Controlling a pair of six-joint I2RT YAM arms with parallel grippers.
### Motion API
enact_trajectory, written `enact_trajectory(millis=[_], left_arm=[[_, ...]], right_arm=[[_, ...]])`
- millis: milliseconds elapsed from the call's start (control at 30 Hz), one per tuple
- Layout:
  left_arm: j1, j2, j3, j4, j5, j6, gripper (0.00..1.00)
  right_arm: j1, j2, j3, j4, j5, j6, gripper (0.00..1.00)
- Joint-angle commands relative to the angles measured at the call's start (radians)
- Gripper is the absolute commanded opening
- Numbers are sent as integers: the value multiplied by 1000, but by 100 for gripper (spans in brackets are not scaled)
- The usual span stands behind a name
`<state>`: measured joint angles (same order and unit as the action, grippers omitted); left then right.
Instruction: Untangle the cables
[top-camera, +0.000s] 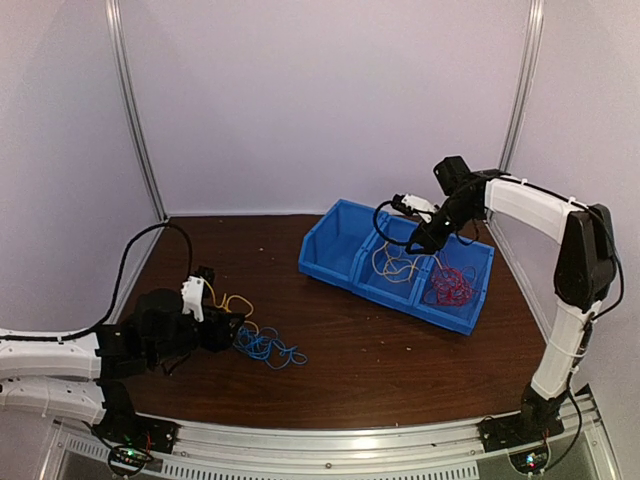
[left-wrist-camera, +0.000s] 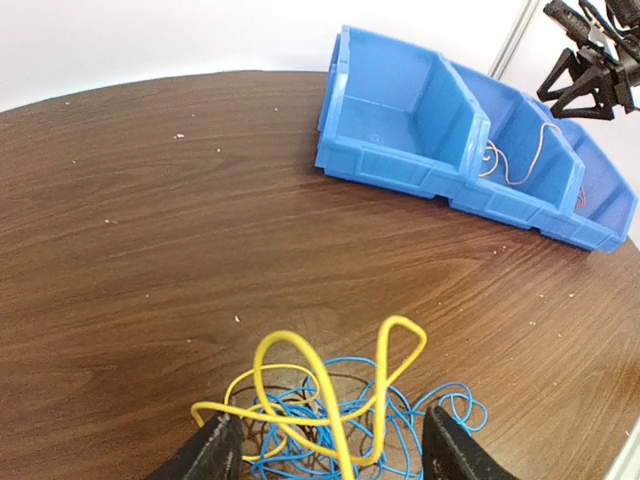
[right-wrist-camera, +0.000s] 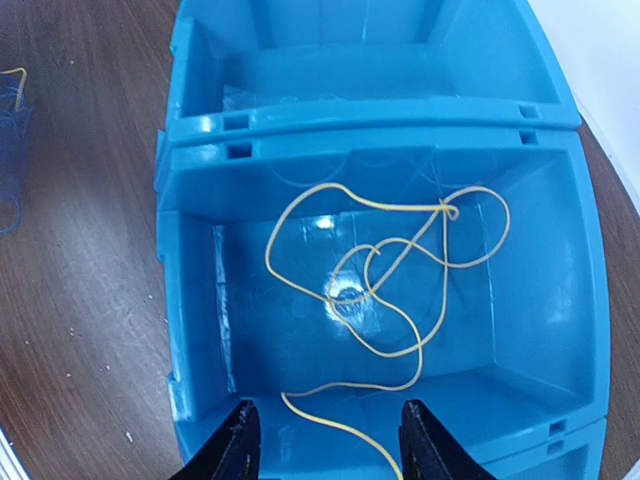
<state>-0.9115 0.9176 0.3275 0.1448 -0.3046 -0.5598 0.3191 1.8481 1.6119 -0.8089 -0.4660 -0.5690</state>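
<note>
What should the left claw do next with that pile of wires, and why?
Probably close the left claw on the yellow loop standing between its open fingers, so it can be lifted off the blue cable beneath. The two lie tangled on the table, and another yellow cable already lies in the middle bin.

Wide bare strip of table (top-camera: 400, 350) runs between the blue-and-yellow tangle (top-camera: 262, 345) at near left and the bin row (top-camera: 330, 250) at far right, so there's easy passage there. Down low, the left gripper (left-wrist-camera: 335, 450) has its fingers spread, with yellow loops rising between them. Over the middle compartment hangs the right gripper (right-wrist-camera: 325, 445), jaws apart. Dividers wall it in on both sides, with a yellow cable (right-wrist-camera: 400, 280) on the floor below. The red cables (top-camera: 452, 287) crowd the right compartment.
</note>
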Motion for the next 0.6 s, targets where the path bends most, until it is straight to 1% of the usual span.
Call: enact_trajectory(millis=[0,167,333,500,567], left_arm=[[-1,-40,23,-61,-37,24,63],[-1,-55,6,-60,-34,5,62],[-1,-67,-15,-41,-31,-13,62],[-1,-64,-19,-40,-29,-15,62],[-1,-64,-21,-42,-31,-14,62]], right_arm=[[-2,38,113,-140,127,-72,48],[-2,98,226,-264,165,-148,48],[-2,178,301,-345,188,-161,44],[-3,217,322,-377,162,-173,40],[-3,224,322,-378,160,-172,36]])
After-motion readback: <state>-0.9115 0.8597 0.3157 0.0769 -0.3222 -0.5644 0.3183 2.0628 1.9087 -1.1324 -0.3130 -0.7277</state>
